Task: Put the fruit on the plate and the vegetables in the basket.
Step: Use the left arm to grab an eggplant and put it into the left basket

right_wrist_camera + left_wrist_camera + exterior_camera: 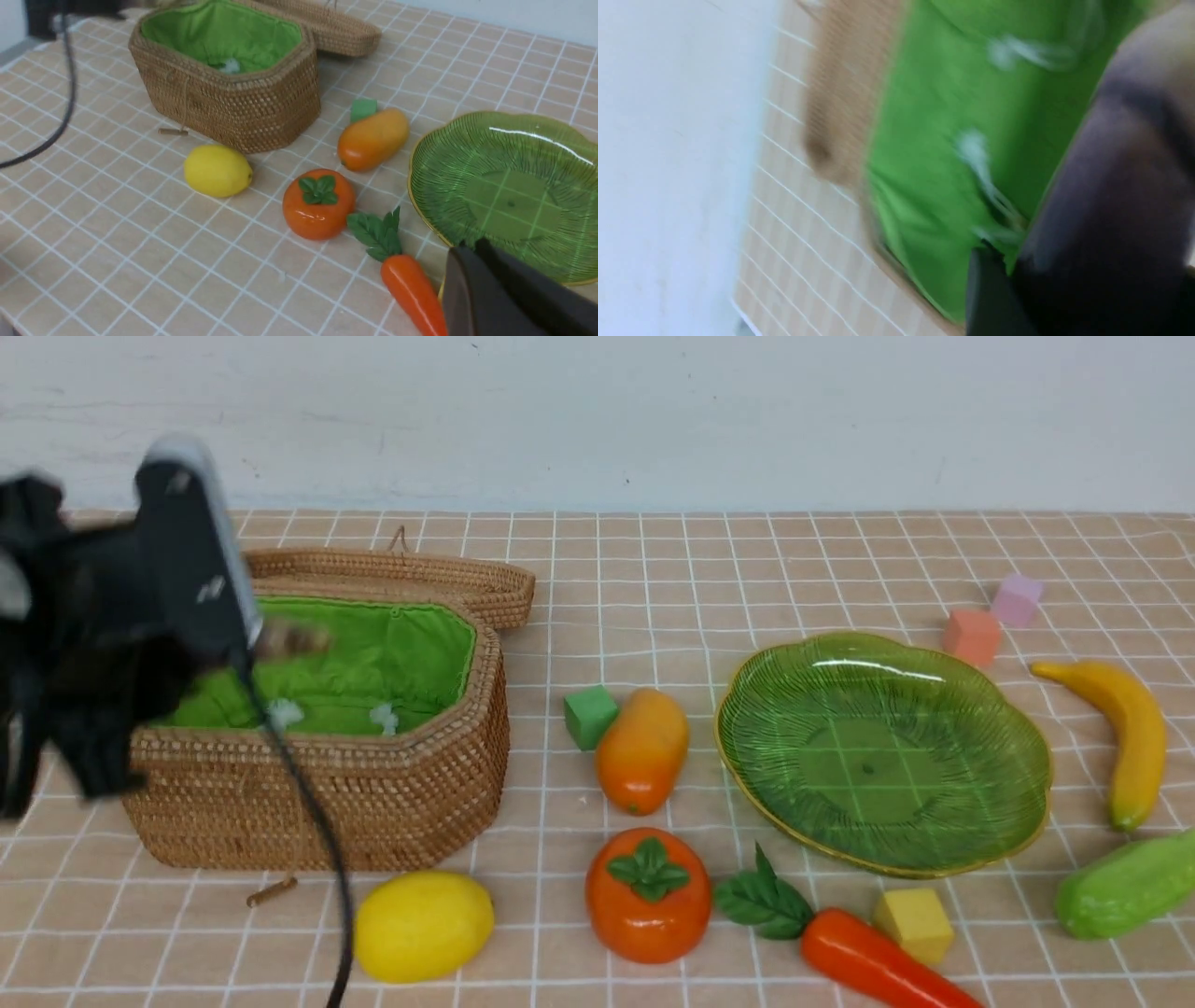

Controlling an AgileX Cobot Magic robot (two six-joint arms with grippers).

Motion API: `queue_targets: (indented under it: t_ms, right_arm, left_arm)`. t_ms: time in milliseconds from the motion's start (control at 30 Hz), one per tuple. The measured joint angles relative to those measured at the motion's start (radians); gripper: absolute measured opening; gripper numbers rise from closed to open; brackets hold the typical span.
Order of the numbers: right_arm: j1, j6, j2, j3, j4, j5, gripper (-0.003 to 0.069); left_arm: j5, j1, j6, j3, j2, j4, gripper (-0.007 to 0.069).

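Checked tablecloth (653,579): mango (642,749) sits between basket (392,803) wall and plate (882,756) rim

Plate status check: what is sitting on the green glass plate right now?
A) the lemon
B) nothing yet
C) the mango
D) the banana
B: the plate shows only bare ribbed glass, while the banana, mango and lemon all lie outside its rim.
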Motion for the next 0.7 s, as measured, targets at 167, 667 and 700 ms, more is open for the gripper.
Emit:
queue_targets:
  t_ms: [167, 667, 700]
  right_arm:
    - [0.000, 0.000, 0.000, 0.000, 0.033, 0.005, 0.0017]
    - [0.000, 0.000, 0.000, 0.000, 0.067, 0.083, 0.0030]
    - [0.000, 0.000, 0.000, 0.000, 0.063, 0.080, 0.0032]
  left_arm:
    - [-0.039, 0.000, -0.030, -0.137, 0.226, 0.005, 0.0354]
    - [0.123, -0.048, -0.386, -0.184, 0.254, 0.033, 0.0619]
    - [0.181, -0.088, -0.416, -0.183, 0.223, -0.035, 0.0569]
